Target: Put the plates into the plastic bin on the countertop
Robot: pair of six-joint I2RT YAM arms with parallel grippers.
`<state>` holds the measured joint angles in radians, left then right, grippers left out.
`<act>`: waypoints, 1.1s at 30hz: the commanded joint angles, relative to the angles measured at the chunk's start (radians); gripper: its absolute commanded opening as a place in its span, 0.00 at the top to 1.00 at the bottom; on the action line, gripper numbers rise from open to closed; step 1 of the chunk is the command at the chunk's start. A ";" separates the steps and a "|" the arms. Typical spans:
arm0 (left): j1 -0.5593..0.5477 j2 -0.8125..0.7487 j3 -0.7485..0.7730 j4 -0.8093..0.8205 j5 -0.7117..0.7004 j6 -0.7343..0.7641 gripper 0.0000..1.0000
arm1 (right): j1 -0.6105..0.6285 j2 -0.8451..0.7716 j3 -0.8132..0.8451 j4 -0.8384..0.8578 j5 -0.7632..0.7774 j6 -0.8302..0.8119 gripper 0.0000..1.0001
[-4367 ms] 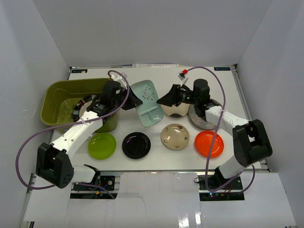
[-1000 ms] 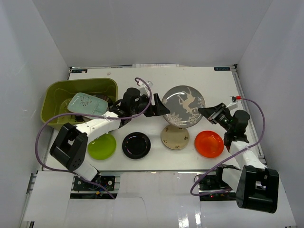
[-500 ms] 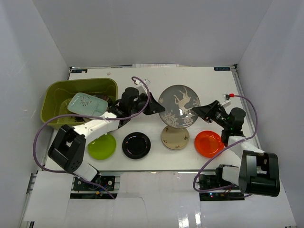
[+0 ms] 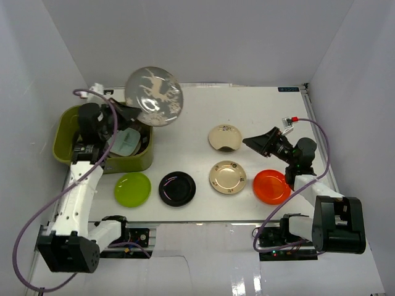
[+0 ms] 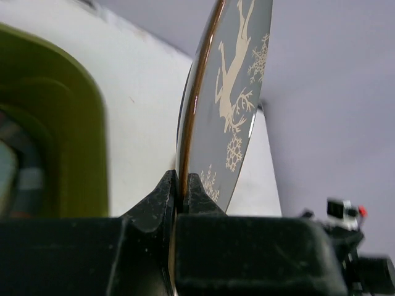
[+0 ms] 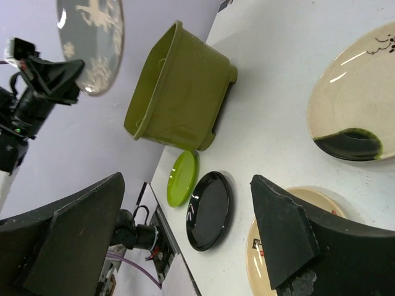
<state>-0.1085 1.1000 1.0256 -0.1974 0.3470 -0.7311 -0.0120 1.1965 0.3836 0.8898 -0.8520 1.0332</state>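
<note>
White table (image 4: 203, 111), white walls (image 4: 197, 37) all round. Far L, the bin (image 4: 74, 123) sits by the table's L edge w/ the teal tray (image 4: 126, 143) lying tilted inside.

Your L gripper (image 4: 131, 111) is up over the bin's far R corner. Its fingers are clamped on the low rim of the grey plate (image 4: 154, 87). That plate is in the air, tilted, deer-and-snowflake face toward the top cam. L wrist view agrees: rim pinched between both pads (image 5: 157, 197), no gap.

On the table, front row L to R:
- lime plate (image 4: 132, 189)
- black plate (image 4: 177, 189)
- patterned cream plate (image 4: 227, 177)
- orange plate (image 4: 271, 187)

All 4 lie flat and apart from each other. 1 more cream plate (image 4: 224, 137), w/ a dark patch, lies behind the patterned one.

Your R gripper (image 4: 254, 143) is just R of those 2 cream plates and above the orange one's far side. Its fingers are spread wide, w/ nothing between them.
</note>
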 commanded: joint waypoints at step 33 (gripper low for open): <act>0.262 0.092 -0.099 -0.120 -0.588 0.042 0.03 | 0.437 0.109 0.139 -0.370 0.310 -0.432 0.12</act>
<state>0.1516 1.2221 0.9062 -0.3660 -0.2066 -0.6857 0.3874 1.2747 0.4797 0.5209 -0.6006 0.6441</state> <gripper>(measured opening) 0.905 0.884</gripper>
